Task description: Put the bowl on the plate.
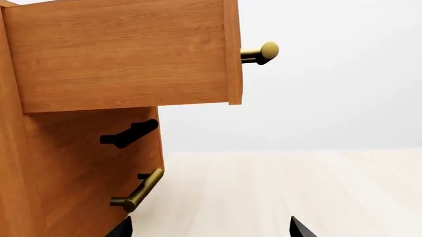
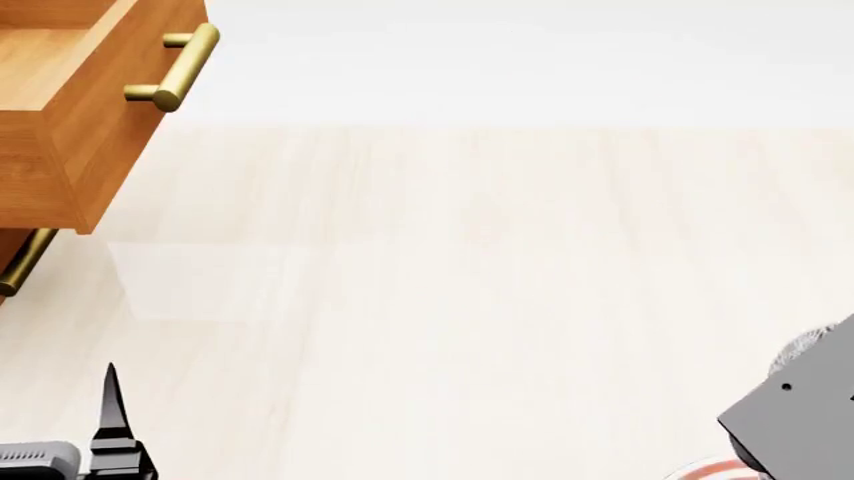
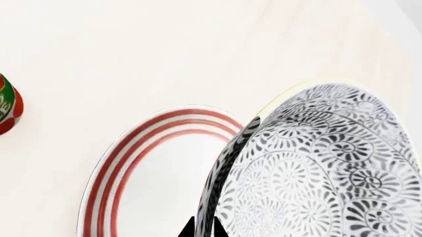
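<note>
Pale wooden floor point(image 3: 132, 49), bowl point(image 3: 316, 168) tipped on edge above plate point(image 3: 125, 163), rim clamped in right end effector point(image 3: 203, 229), left end effector point(image 1: 207, 228) spread apart

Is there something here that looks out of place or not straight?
Yes. The cabinet's top drawer stands pulled out, its brass handle jutting over the floor. In the right wrist view the bowl is tipped steeply, rim on edge, held at the right gripper beside the plate, not yet set flat on it.

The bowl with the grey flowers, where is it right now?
The bowl shows best in the right wrist view, tilted and close to the camera at the right gripper, its rim overlapping the plate; a red can stands farther off.
</note>
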